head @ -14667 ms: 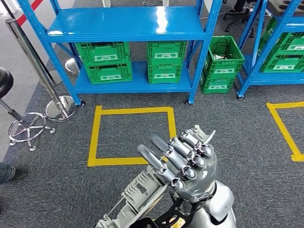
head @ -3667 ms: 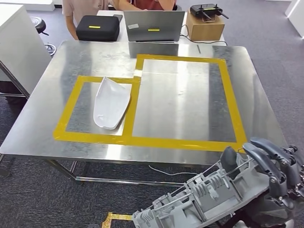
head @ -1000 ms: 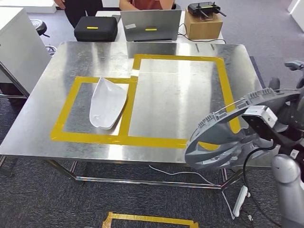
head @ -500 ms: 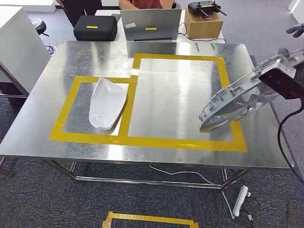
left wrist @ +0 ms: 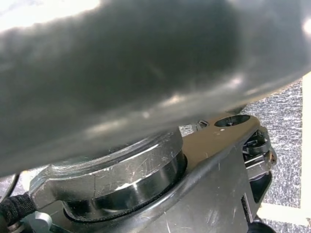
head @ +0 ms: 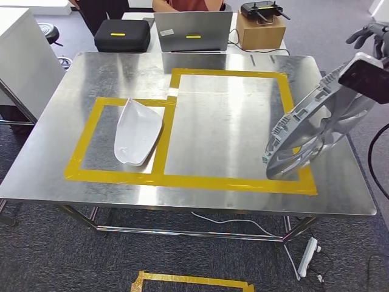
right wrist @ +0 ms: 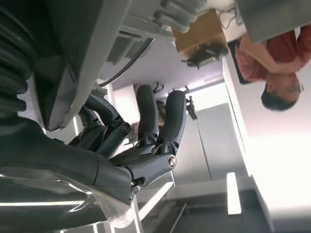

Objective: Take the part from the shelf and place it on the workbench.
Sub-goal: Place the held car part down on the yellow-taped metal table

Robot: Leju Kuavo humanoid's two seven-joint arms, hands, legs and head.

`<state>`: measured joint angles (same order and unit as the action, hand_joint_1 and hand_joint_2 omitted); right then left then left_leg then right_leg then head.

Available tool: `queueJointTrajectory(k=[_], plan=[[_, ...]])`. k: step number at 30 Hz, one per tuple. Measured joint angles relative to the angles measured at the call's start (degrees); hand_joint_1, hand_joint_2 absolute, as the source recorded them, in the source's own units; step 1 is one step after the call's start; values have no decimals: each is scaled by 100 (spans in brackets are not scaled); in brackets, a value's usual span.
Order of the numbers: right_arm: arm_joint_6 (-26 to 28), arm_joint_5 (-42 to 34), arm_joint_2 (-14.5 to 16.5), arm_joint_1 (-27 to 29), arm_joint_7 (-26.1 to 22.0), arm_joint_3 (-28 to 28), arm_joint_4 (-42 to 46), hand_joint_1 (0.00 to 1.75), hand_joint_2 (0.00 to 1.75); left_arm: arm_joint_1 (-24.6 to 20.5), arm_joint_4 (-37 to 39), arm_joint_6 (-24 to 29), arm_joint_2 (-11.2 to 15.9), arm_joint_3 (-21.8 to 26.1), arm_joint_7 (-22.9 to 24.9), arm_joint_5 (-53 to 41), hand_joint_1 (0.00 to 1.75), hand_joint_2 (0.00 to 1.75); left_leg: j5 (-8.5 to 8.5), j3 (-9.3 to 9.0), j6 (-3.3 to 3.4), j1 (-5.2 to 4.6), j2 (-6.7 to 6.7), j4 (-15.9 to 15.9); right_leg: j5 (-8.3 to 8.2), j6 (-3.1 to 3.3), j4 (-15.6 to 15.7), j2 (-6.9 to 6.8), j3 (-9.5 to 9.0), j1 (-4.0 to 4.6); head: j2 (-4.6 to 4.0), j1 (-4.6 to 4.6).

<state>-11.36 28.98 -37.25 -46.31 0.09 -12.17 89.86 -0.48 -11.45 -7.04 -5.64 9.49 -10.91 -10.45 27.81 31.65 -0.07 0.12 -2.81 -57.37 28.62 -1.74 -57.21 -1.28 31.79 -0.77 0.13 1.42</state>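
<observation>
Steel workbench (head: 68,164) w/ yellow tape boxes sits below grey ribbed part (head: 307,131), held tilted over its right edge by right hand (right wrist: 121,145), fingers clamped on upper end; prob. light, stiff plastic, awkwardly long, best gripped by rim.

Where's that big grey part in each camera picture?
Head view: part at right, tilted over the table's right edge.
Left wrist view: cannot make it out; dark blur.
Right wrist view: upper left, against the right hand.
Shared landmark: cardboard box.
</observation>
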Motion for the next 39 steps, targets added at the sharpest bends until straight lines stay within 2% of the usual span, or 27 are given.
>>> queueJointTrajectory(k=[7, 12, 18, 26, 32, 39], plan=[[-433, -765, -311, -365, -137, -419, -536, 175, 175, 11, 0, -29, 8, 0, 3, -2, 0, 0, 0, 0, 0, 0, 0, -1, 0, 0, 0, 0, 1, 0, 0, 1], [-499, -902, -443, -458, -158, -625, -716, 175, 175, 17, 0, -32, 15, 0, 3, -2, 0, 0, 0, 0, 0, 0, 0, -1, 0, 0, 0, 1, 2, 0, 0, 1], [-534, -1037, -513, -525, -182, -824, -861, 175, 175, 19, 0, -32, 28, 0, 1, -31, 0, 0, 0, 0, 0, 1, -1, -1, 0, 0, 0, 2, 2, 1, 0, 1], [-699, -1582, -532, -643, -288, -1191, -1144, 175, 175, 23, 0, -38, 47, 0, -23, -69, 0, 0, 0, 0, 0, 1, 0, 0, 0, 0, 0, 1, 0, 1, 0, 0], [-343, -1356, -404, -762, -367, -1460, -1326, 175, 175, 21, 0, -58, 55, 0, -18, -116, 0, 0, 0, -1, 0, 2, -1, 0, 0, 0, -1, 2, -4, 3, 0, 1], [491, -502, 127, -790, -277, -1659, -1559, 175, 175, 14, 0, -43, 82, 0, 67, -170, 0, 0, -5, -4, 2, 3, -1, 0, -1, 0, -3, 2, -6, 5, 0, -1]])
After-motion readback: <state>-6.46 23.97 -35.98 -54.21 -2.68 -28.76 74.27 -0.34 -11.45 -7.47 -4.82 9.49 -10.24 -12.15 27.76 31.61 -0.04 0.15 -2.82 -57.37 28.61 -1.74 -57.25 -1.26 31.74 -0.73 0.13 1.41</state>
